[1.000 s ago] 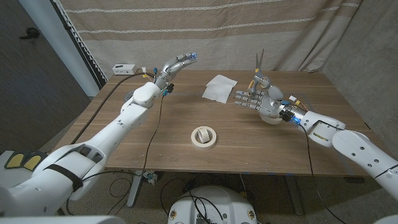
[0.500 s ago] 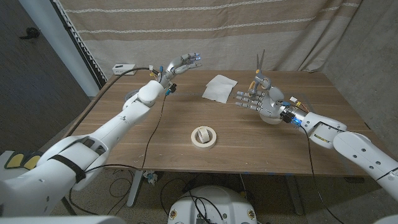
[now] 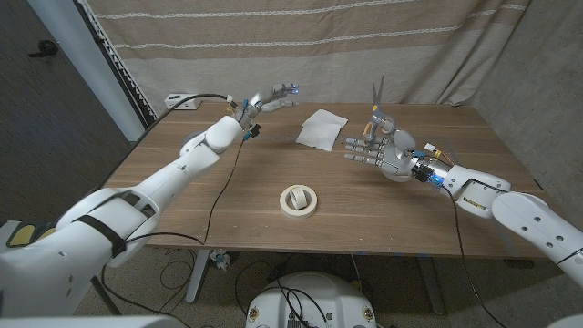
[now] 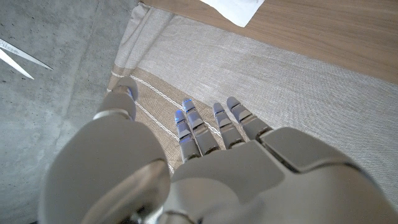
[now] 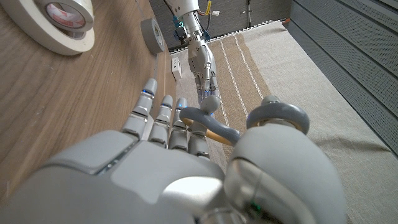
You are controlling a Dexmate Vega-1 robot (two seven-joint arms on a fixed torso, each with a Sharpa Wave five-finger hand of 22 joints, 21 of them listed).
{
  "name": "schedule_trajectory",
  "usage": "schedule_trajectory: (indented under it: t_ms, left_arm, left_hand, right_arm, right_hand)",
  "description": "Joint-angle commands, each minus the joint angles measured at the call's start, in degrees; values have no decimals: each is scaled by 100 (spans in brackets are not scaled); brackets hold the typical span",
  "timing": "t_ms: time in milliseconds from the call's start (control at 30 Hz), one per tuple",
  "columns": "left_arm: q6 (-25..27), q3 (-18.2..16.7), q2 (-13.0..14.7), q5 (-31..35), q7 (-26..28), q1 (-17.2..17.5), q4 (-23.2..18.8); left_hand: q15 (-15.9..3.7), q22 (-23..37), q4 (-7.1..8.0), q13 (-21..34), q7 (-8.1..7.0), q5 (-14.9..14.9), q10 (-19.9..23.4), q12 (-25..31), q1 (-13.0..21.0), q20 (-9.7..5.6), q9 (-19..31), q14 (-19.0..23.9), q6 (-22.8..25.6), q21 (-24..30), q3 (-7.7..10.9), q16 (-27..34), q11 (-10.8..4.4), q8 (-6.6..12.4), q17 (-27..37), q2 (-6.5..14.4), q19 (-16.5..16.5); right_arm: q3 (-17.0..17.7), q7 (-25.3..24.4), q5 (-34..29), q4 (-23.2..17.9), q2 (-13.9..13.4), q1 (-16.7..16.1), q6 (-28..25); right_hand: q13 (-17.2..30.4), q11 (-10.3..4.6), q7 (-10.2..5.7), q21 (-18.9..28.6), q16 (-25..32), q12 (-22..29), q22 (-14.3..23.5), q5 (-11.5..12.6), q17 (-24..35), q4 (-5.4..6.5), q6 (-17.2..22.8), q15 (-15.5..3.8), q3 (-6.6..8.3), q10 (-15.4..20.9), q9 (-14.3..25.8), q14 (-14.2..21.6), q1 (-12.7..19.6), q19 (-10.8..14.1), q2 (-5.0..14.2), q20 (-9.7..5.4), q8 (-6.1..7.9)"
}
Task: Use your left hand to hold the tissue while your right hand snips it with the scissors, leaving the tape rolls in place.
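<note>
Thin white tissue sheet (image 3: 322, 128), upper centre: limp, tears easily; pinch its edge. Left robot hand (image 3: 273, 96) released; right robot hand (image 3: 378, 146) grasping grey-handled metal scissors (image 3: 377, 102).

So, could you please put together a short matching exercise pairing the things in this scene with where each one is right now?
Things:
1. scissors
2. tissue
3. tape roll
4. left hand

Places:
A. lying on the table between the two hands
B. raised above the table's far left part, holding nothing
C. gripped in the right hand, blades pointing up
D. lying on the table nearer the robot, towards the front edge

Pairs: 1-C, 2-A, 3-D, 4-B
</note>
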Motion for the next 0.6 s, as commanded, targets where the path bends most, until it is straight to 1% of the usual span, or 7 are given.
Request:
schedule_trajectory:
  t_ms: [33, 133, 267, 300, 333, 400, 600]
  left_arm:
    - [111, 272, 119, 634, 142, -164, -80]
    - [137, 348, 118, 808, 214, -213, -54]
    - [199, 420, 110, 879, 141, -280, -9]
    - [241, 434, 111, 879, 98, -293, -13]
    - [241, 435, 93, 830, 37, -309, 27]
    - [235, 438, 63, 774, -14, -331, 92]
    - [220, 493, 22, 811, -3, -410, 242]
  left_hand:
    - [-929, 17, -3, 15, -28, 58, -98, -29, 19, -130, 6, -131, 95, -17, -19, -41, -9, 67, 11, -55, -70]
    - [-883, 16, -3, 14, -33, 70, -223, -55, 19, -125, 7, -218, 59, -24, -26, -46, -5, 62, 11, -56, -109]
    - [-859, 15, -2, 14, -54, 85, -330, -62, 18, -124, 8, -318, -56, -27, -35, -47, -9, 31, 12, -57, -144]
    - [-838, 14, 0, 15, -61, 107, -386, -39, 10, -113, 8, -361, -420, -22, -54, -17, -14, -58, 13, -64, -175]
    - [-820, 13, 4, 16, -55, 134, -439, -16, -2, -105, 10, -384, -918, -12, -78, 10, -13, -112, 13, -72, -188]
    - [-796, 13, 11, 19, -84, 157, -505, -8, -21, -89, 14, -411, -1301, -8, -101, 20, -10, -117, 14, -73, -211]
    - [-792, 12, 16, 20, -21, 169, -521, 4, -36, -99, 17, -438, -1262, -7, -117, 19, -11, -33, 14, -78, -222]
  right_arm:
    - [31, 61, 63, -43, -76, -25, -107]
    - [49, 41, 90, -64, -86, -46, -130]
    - [63, 28, 120, -85, -100, -65, -165]
    - [56, 44, 122, -76, -97, -59, -167]
    - [55, 47, 139, -71, -92, -58, -177]
    - [47, 54, 118, -75, -90, -55, -166]
    - [51, 51, 136, -86, -99, -53, -191]
  right_hand:
    - [8, 20, 8, -36, -4, -9, 30, 16, 22, -18, 2, 19, -36, -9, 4, 55, 8, 46, 46, 6, 44]
    - [8, 22, 21, -55, -7, -10, 30, 14, 23, -21, -4, 18, -47, 2, 13, 57, 13, 59, 54, 6, 57]
    - [8, 29, 27, -82, -10, -16, 31, 13, 22, -29, -3, 23, -62, 8, 8, 63, 25, 75, 66, 6, 66]
    - [9, 28, 15, -88, -10, -18, 31, 13, 23, -30, 0, 22, -65, 8, -10, 65, 26, 80, 69, 6, 58]
    - [9, 24, 25, -92, -11, -21, 32, 12, 23, -30, -2, 23, -67, 3, 5, 66, 28, 83, 72, 6, 69]
    - [9, 27, 25, -104, -15, -25, 32, 11, 23, -30, -4, 20, -76, 1, 2, 61, 27, 93, 78, 6, 71]
    - [9, 25, 30, -129, -19, -34, 32, 9, 23, -34, -7, 24, -89, -3, -4, 62, 33, 108, 91, 6, 77]
